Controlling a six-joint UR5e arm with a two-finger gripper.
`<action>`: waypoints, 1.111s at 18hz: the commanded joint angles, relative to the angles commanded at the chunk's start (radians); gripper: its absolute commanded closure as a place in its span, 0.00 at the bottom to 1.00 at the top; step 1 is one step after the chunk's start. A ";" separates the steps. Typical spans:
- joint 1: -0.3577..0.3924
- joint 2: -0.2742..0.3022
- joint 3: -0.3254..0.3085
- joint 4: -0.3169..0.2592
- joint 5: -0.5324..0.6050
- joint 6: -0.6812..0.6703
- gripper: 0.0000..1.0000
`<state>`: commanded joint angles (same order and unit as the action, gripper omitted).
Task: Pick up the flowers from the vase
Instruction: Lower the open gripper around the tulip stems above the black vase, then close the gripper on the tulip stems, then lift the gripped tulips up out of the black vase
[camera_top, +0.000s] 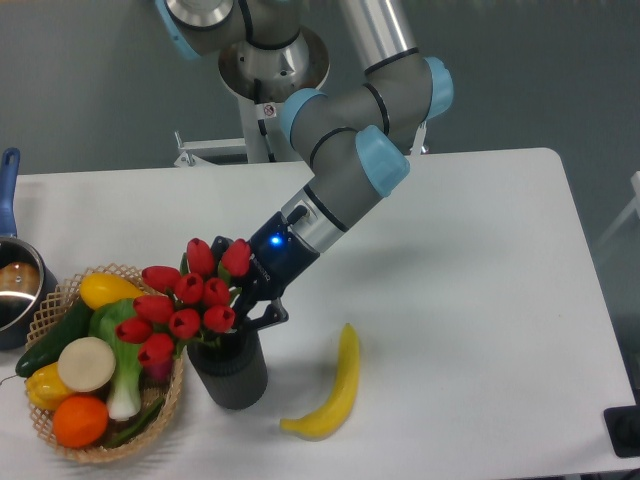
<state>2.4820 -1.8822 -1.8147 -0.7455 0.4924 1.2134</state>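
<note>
The bunch of red closed tulip buds with green leaves (185, 300) stands in the short dark grey ribbed cylindrical vase (232, 375), the buds leaning up and to the left over the vase's mouth. The vase sits upright on the white desk (480, 290), near its front edge. The black two-finger gripper (243, 300) reaches down at a slant from the upper right, its fingers (262, 314) down among the stems just above the vase's rim; the buds hide the tips, so whether they are apart or pressed on the stems cannot be told. A blue light glows on the gripper's body.

Just left of the vase, touching or nearly so, is a woven wicker basket (60, 300) holding a yellow pepper, a green cucumber, an orange, a pale round slice and a leek-like vegetable. A yellow banana (335, 390) lies on the desk right of the vase, apart from it. At the far left edge is a blue-handled metal pot (15, 290).
</note>
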 joint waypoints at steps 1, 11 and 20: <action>0.002 0.002 0.011 0.000 -0.012 -0.020 0.59; 0.018 0.060 0.123 -0.002 -0.064 -0.261 0.58; 0.044 0.115 0.184 -0.006 -0.060 -0.422 0.58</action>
<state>2.5263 -1.7672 -1.6307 -0.7516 0.4326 0.7917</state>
